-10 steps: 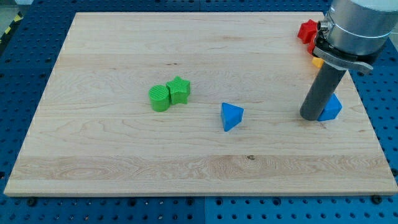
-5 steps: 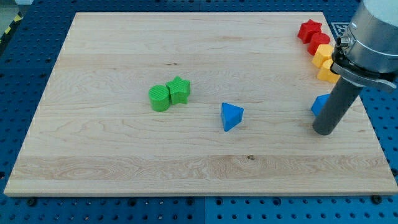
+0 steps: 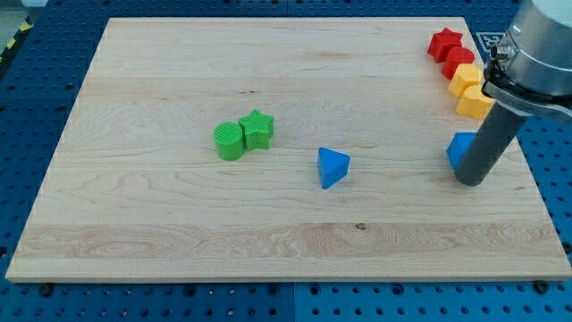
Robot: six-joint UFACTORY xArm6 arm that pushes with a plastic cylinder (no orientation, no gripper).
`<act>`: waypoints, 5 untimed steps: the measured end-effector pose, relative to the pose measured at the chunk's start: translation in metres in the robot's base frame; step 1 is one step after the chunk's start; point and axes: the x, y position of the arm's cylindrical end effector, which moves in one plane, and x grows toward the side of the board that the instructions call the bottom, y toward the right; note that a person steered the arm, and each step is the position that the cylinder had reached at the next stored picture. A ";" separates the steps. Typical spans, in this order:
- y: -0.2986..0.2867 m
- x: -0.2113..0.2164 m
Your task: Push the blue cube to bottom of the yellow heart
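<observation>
The blue cube [image 3: 459, 148] sits near the board's right edge, partly hidden behind my rod. My tip [image 3: 472, 179] rests on the board just below and right of it, touching or nearly touching. The yellow heart [image 3: 474, 102] lies above the cube, at the lower end of a column of blocks along the right edge, partly covered by the arm. Another yellow block [image 3: 465, 80] sits just above the heart.
A red star [image 3: 443, 42] and a red block [image 3: 459, 59] top the right-edge column. A blue triangular block [image 3: 332, 167] lies mid-board. A green cylinder [image 3: 230, 141] and green star [image 3: 257, 130] touch each other at centre-left.
My tip went from the cube's left side around to its lower right, then edged up. The cube shifted slightly left and up.
</observation>
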 end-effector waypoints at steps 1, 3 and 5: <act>-0.004 -0.008; -0.021 -0.032; -0.054 -0.053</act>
